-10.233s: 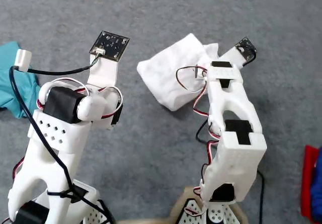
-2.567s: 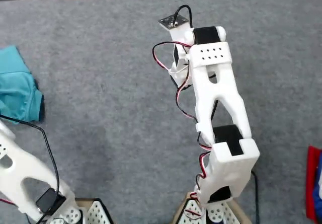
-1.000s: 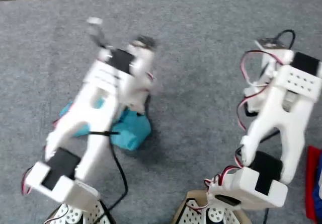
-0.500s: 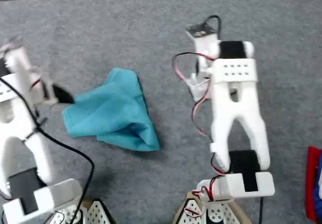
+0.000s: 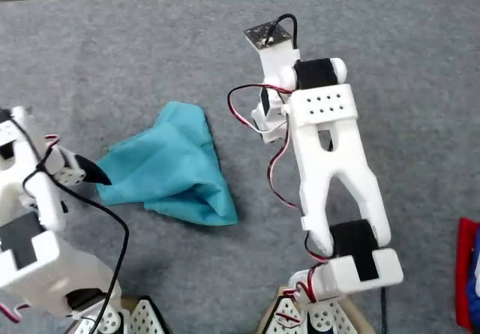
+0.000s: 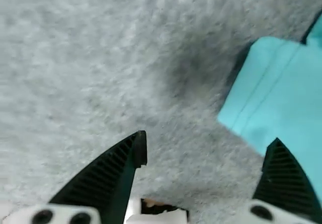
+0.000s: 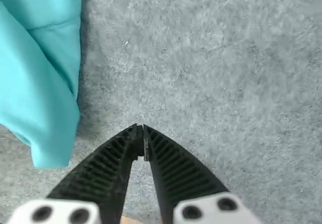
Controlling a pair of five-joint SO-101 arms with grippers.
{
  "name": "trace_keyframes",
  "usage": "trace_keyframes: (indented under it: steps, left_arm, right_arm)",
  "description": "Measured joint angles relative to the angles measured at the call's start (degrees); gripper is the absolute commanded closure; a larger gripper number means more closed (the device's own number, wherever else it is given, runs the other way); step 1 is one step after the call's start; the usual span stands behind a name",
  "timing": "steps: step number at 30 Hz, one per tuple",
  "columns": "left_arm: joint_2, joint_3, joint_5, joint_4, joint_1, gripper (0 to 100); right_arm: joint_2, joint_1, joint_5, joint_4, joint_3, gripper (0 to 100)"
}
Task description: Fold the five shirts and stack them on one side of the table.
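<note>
I see my left gripper [image 6: 208, 142] spread wide at the edge of the teal shirt [image 6: 282, 103], holding nothing. My right gripper [image 7: 141, 131] is pressed together (empty) over the grey mat [image 5: 112, 64], just beside the shirt, which lies crumpled between both arms.

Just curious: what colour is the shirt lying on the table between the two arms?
Plain turquoise, no pattern visible; the shirt shows best in the high view.

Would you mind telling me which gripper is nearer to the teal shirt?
Left. The left gripper is open at the edge of the shirt, one finger against the cloth. The right gripper is shut over the table beside the shirt, a strip of table between them.
</note>
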Motion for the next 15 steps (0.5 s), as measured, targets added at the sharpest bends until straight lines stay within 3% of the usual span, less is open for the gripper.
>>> trace_keyframes:
  steps: [6,11,15]
  left_arm:
    - [0.7,0.3,2.0,-2.3,5.9,97]
    - [0.8,2.4,2.4,-7.6,7.6,98]
    - [0.9,0.9,2.4,-7.2,5.6,98]
  right_arm:
    - [1.8,0.0,0.0,0.0,0.0,99.0]
    - [1.9,0.1,0.0,0.0,0.0,99.0]
    - [1.9,0.1,0.0,0.0,0.0,99.0]
